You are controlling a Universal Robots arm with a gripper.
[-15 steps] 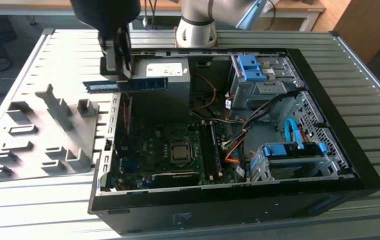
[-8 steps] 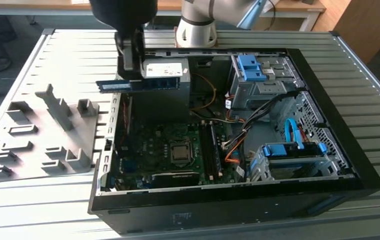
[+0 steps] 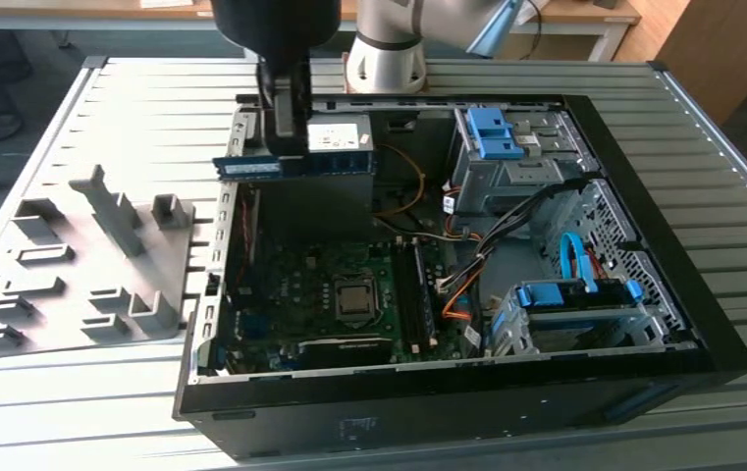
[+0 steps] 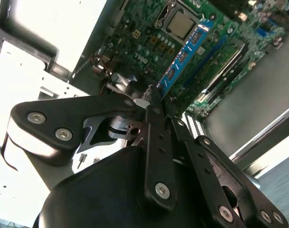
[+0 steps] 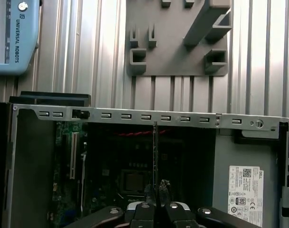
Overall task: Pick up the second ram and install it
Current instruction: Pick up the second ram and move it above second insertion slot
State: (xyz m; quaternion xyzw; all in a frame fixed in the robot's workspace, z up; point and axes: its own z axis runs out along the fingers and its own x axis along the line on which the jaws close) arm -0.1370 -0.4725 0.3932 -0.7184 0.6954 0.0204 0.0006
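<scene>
From here, the gripper (image 3: 287, 145) is clenched on the second ram (image 3: 250, 168), holding it in the air over the open computer case (image 3: 346, 424). The case sits on a ribbed metal table (image 3: 740, 196), just beside a grey holder tray (image 3: 72, 285). Wooden desks (image 3: 583, 15) stand behind.

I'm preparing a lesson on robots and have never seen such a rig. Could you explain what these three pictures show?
A robot arm ends in a gripper, shut on the second ram, a blue-green memory strip, held above an open computer case. The case lies on a slatted metal table; a grey holder tray sits at the exterior view's left. The exterior view comes from a camera off the arm. Both wrist views come from cameras riding on the arm, looking past the gripper into the case.
</scene>
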